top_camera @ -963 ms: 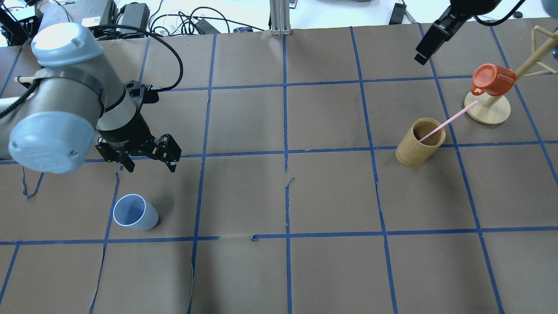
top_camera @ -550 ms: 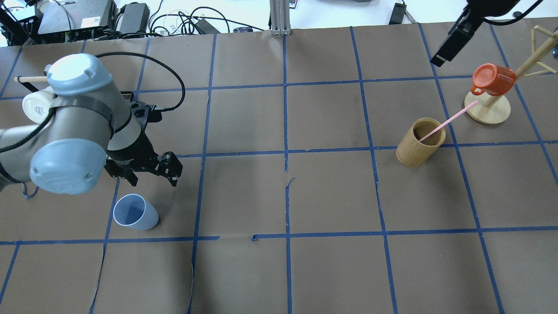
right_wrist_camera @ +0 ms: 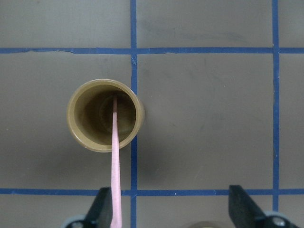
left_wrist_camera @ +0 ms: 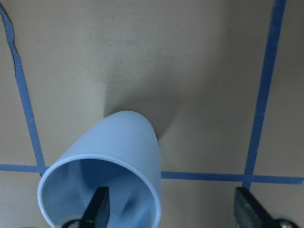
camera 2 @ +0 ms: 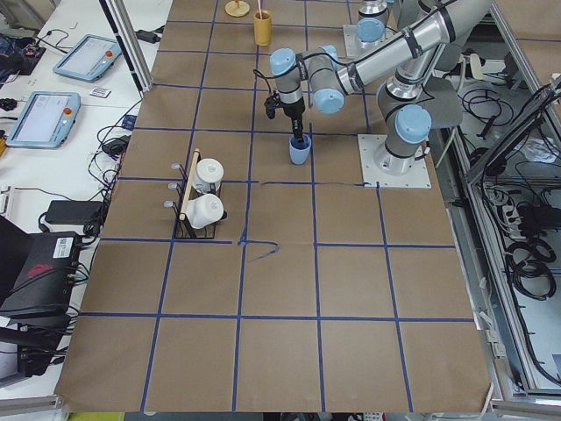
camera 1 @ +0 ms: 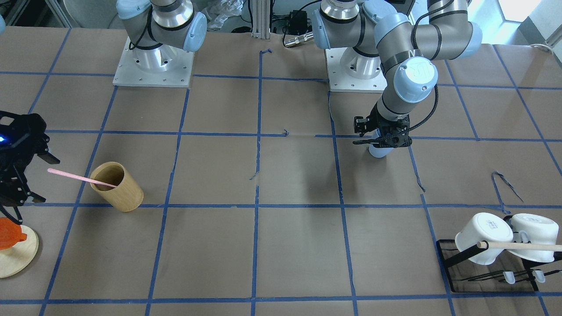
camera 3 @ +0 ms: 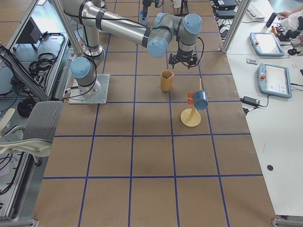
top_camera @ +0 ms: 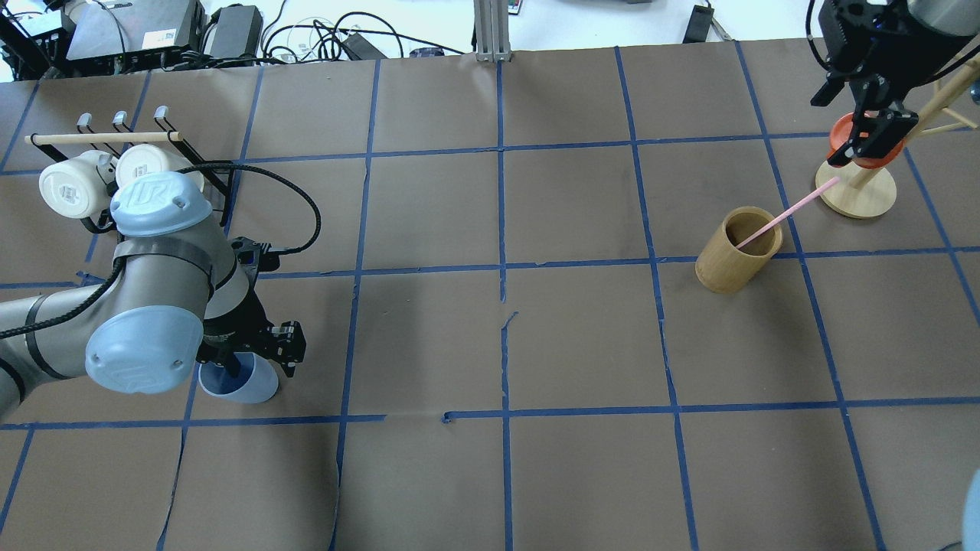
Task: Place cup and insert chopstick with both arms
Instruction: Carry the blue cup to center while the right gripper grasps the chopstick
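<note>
The light blue plastic cup (left_wrist_camera: 118,161) stood mouth-up on the brown paper-covered table (top_camera: 490,344), on the robot's left side. The left gripper (left_wrist_camera: 173,209) straddled its rim with jaws wide, one finger (left_wrist_camera: 99,209) inside the mouth and the other outside. Well apart, the thin pink chopstick (top_camera: 781,216) leaned in the round bamboo holder (top_camera: 731,264). The right gripper (right_wrist_camera: 171,209) hung above, jaws wide and empty, near the orange cup (top_camera: 880,157).
</note>
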Motion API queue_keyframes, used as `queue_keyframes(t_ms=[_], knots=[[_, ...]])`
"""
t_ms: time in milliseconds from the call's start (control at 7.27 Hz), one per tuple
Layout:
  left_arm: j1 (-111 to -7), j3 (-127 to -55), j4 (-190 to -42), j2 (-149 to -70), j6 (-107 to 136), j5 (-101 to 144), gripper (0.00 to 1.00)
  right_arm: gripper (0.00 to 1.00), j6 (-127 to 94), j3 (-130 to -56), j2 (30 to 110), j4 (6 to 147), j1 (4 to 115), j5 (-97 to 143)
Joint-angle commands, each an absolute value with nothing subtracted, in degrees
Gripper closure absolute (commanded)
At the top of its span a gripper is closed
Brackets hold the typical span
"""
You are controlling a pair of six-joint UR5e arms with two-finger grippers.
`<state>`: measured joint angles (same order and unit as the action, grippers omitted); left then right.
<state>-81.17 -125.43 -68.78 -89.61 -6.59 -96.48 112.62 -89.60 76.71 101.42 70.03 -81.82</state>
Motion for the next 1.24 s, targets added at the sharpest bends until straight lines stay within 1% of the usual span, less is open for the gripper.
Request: queue_keyframes(t_ms=[0, 275, 413, 688, 826, 1101], knots=[[-81.1, -125.2, -68.0, -89.6, -5.9, -96.3, 1.00, 0.24, 128.7, -93.3, 75.9, 106.6, 69.4, -77.0], [-81.3, -124.6, -66.3, -89.3, -3.1, -96.3, 1.00, 0.29, 129.5, -93.4, 75.6, 102.6, 66.0, -74.7], [-82.2, -122.1, -66.2, -89.5, -1.7, -95.5, 1.00, 0.29, 129.0, -93.4, 75.8, 100.6, 65.7, -73.8], [-84.9, -110.9, -70.3, -92.2, 7.9, -87.8, 1.00, 0.29, 126.2, -92.1, 76.5, 98.7, 65.7, -73.6], [-88.6, -106.7, -71.4, -94.7, 15.5, -87.5, 1.00, 0.29, 124.6, -91.0, 76.6, 96.5, 66.2, -72.7], [-97.4, -98.8, -70.8, -101.8, 29.4, -87.4, 1.00, 0.29, 125.1, -92.0, 75.7, 95.0, 65.5, -71.7]])
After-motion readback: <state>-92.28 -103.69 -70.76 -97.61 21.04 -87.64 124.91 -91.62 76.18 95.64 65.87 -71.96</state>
